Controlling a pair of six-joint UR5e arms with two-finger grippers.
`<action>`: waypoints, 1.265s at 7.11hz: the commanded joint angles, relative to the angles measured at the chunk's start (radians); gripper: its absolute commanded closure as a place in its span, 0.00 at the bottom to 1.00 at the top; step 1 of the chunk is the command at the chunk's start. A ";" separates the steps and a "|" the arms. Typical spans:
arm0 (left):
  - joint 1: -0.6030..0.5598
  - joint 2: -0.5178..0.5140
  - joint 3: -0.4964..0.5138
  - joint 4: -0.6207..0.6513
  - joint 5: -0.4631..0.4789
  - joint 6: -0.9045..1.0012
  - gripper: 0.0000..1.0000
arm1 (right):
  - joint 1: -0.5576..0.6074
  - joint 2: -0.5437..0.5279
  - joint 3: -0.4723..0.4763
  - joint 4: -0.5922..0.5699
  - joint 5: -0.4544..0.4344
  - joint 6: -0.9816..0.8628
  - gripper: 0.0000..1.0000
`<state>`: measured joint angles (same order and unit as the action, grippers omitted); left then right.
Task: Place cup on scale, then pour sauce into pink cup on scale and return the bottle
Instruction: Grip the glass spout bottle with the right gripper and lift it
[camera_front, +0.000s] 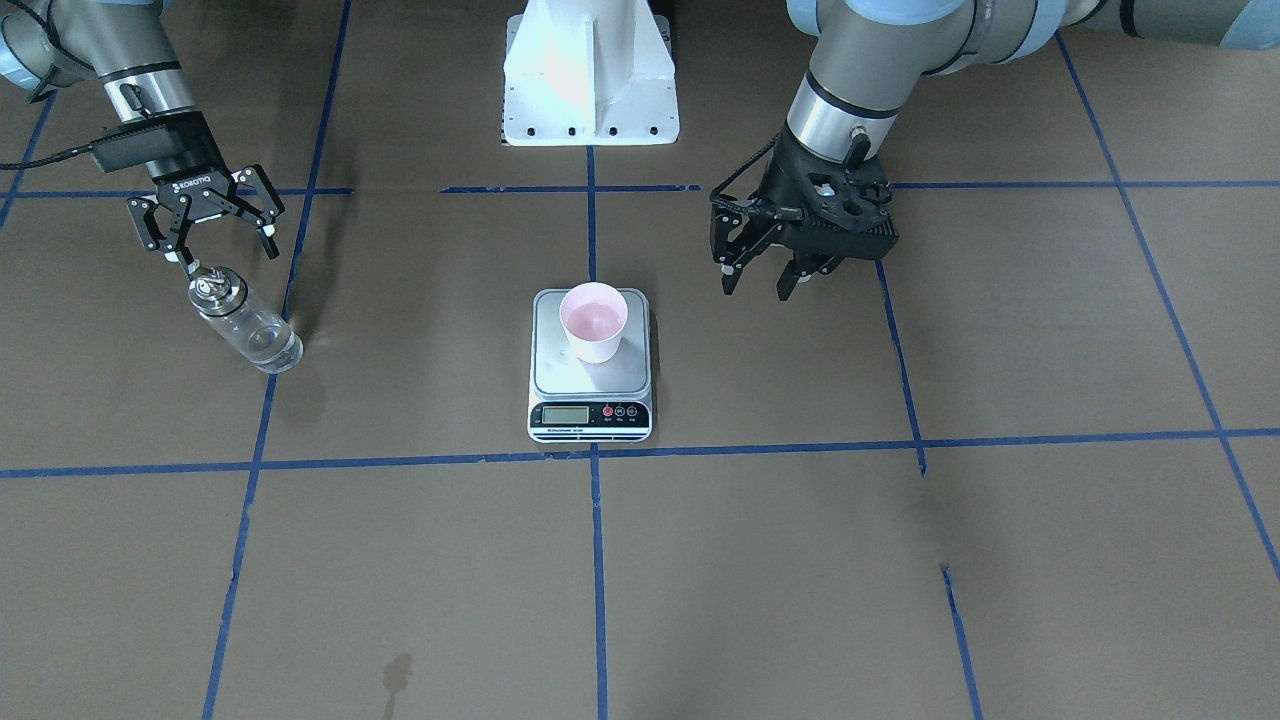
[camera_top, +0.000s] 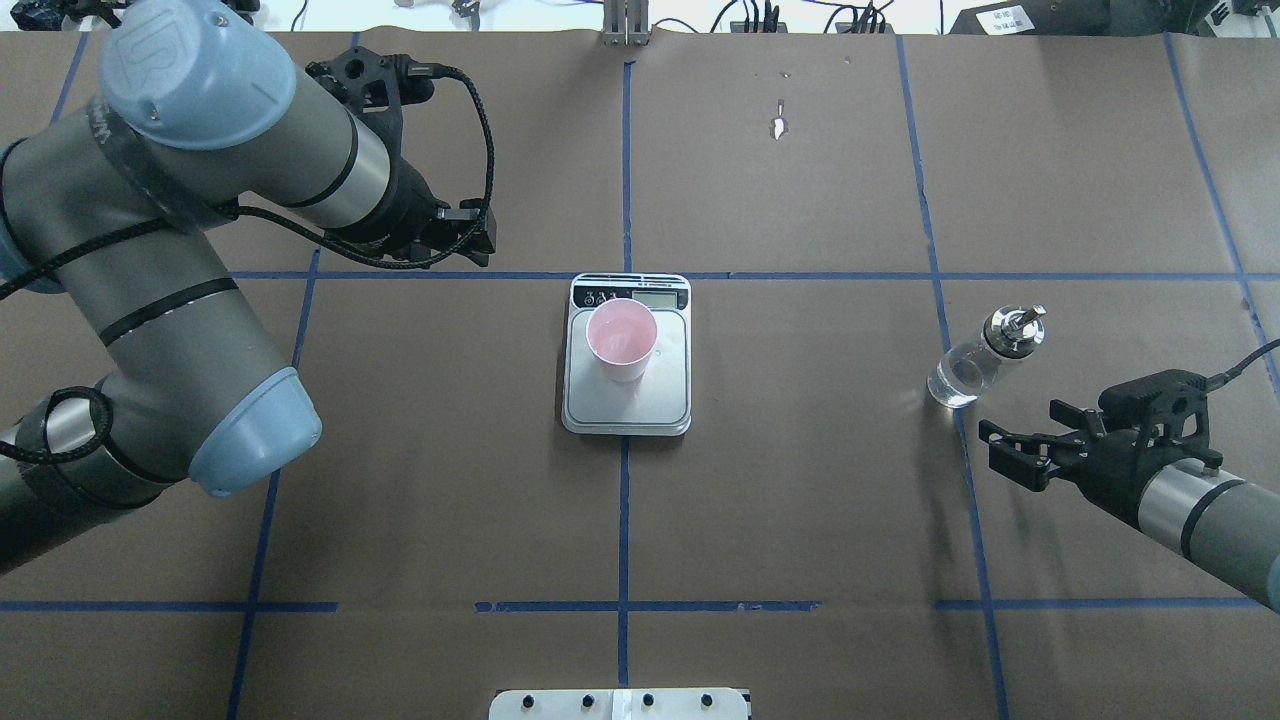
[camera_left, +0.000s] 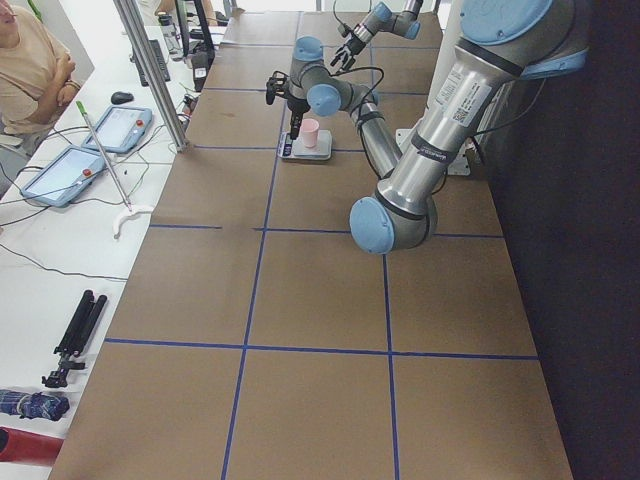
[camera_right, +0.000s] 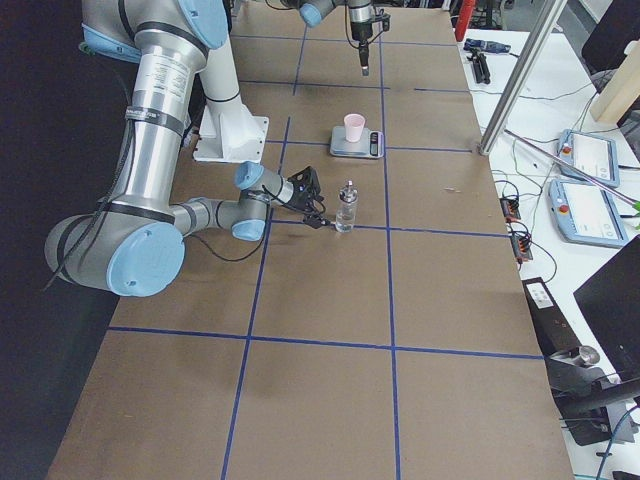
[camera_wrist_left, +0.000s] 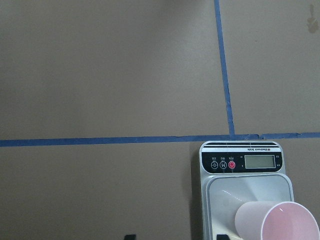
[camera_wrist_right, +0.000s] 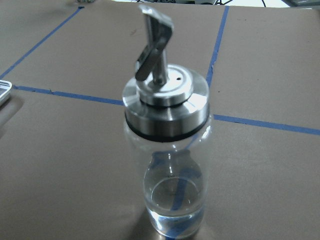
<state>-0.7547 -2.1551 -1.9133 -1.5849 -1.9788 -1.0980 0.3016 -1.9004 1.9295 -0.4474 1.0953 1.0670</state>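
The pink cup (camera_front: 593, 320) stands upright on the scale (camera_front: 590, 378) at the table's middle; it also shows in the overhead view (camera_top: 622, 338) and the left wrist view (camera_wrist_left: 280, 222). The glass bottle (camera_front: 245, 325) with its silver pourer cap stands upright on the table on the robot's right (camera_top: 985, 355), a little clear sauce (camera_wrist_right: 175, 200) at its bottom. My right gripper (camera_front: 222, 250) is open and empty, just behind the bottle and not touching it. My left gripper (camera_front: 756, 288) is open and empty, hanging above the table beside the scale, apart from the cup.
The robot's white base (camera_front: 590, 80) stands at the table's near edge behind the scale. Blue tape lines (camera_front: 595, 450) divide the brown table top into squares. An operator's desk with tablets (camera_right: 590, 180) lies beyond the far edge.
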 joint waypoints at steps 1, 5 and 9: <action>-0.003 0.012 -0.012 0.002 0.000 0.000 0.38 | -0.022 0.001 -0.003 0.001 -0.083 0.007 0.00; -0.003 0.012 -0.012 0.002 0.000 0.000 0.38 | -0.052 0.075 -0.081 0.004 -0.198 0.039 0.01; -0.003 0.012 -0.013 0.002 -0.002 0.000 0.38 | -0.108 0.098 -0.142 0.049 -0.357 0.100 0.01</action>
<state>-0.7578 -2.1429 -1.9257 -1.5831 -1.9796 -1.0983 0.2132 -1.8124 1.8040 -0.3976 0.7919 1.1586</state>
